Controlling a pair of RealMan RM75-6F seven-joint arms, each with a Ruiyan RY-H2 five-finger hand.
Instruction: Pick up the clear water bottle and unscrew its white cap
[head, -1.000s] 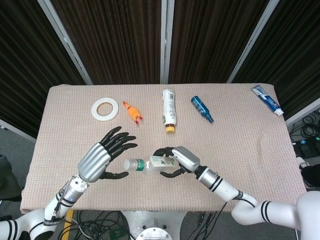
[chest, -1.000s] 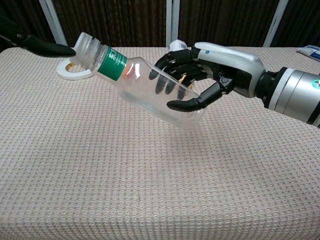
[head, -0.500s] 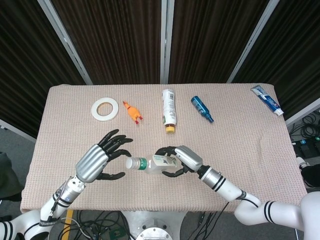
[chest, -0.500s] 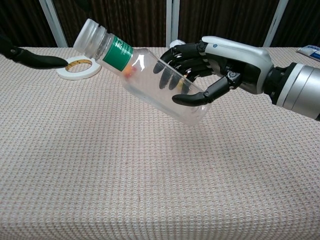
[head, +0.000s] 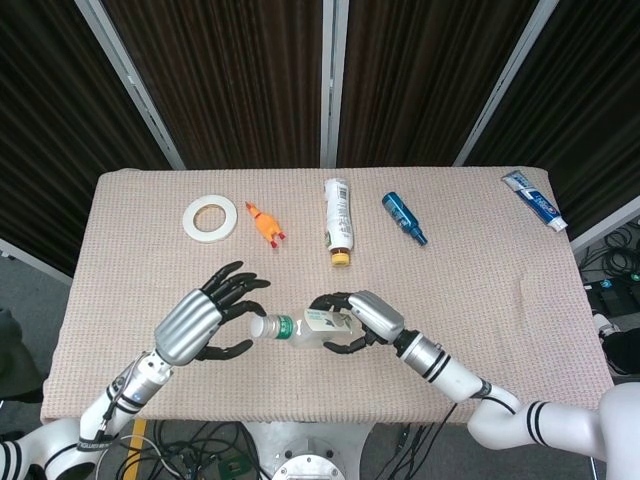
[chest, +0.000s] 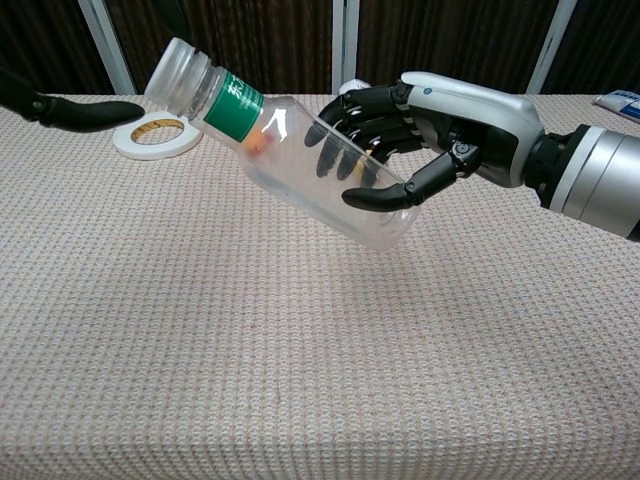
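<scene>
We are holding the clear water bottle (head: 300, 331) in our right hand (head: 360, 318), lifted above the table (head: 500, 280) near its front edge. The right hand's fingers are wrapping around the lower body of the bottle, thumb underneath, in a firm grasp.

The bottle's long axis is running sideways across our front and tilting upward, base in the right hand and white cap (chest: 178, 73) pointing up and toward our left. That puts the cap end directly facing the left hand (head: 205, 318), which is the nearer hand to the cap by far. The left hand is holding nothing, fingers spread apart, with its fingertips (head: 250, 308) reaching in just beside the cap; we cannot tell whether they are touching it. In the chest view the thumb of the left hand is showing at the far left edge, a little apart from the cap, and another dark finger above the cap.

Compared with a second ago, we are now carrying the bottle's neck higher and more steeply angled, and the left hand has drifted slightly lower. The cap is still seated on the neck, so the unscrewing is not yet begun.
</scene>
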